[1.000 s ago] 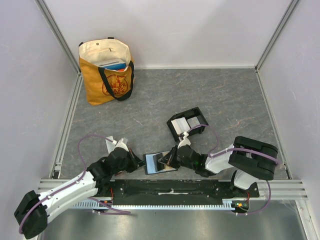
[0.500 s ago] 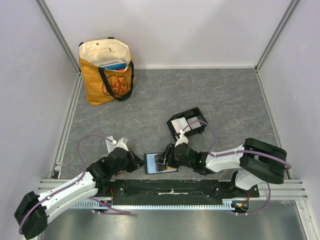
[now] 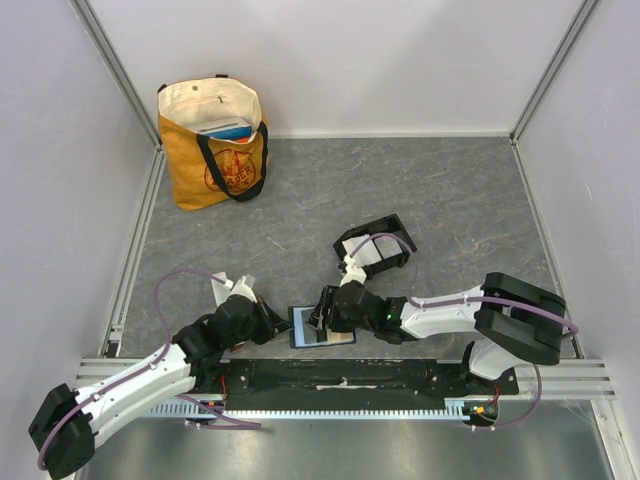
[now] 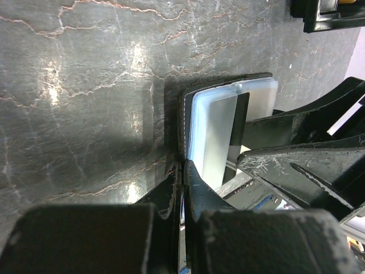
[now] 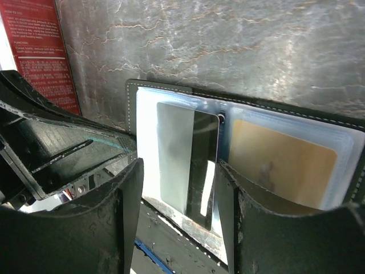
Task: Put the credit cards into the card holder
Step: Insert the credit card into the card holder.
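Note:
A flat black wallet [image 3: 322, 326] lies open near the table's front edge. My left gripper [image 4: 183, 166] is shut on the wallet's [image 4: 219, 128] left edge. My right gripper [image 5: 178, 220] hangs open over the wallet, its fingers [image 5: 228, 214] straddling a pale grey-blue credit card [image 5: 185, 162] with a dark stripe on the left page. An orange-gold credit card [image 5: 279, 165] sits in the clear sleeve on the right page. The card holder [image 3: 392, 222], a black tray with pale cards inside, stands just behind the right gripper [image 3: 325, 312].
An orange and cream tote bag [image 3: 212, 140] stands at the back left. A metal rail [image 3: 340, 375] runs along the front edge in front of the wallet. A red printed label [image 5: 40, 51] shows left of the wallet. Walls close in three sides.
My right gripper has opened and stayed over the wallet. The left gripper and the wallet have stayed where they were.

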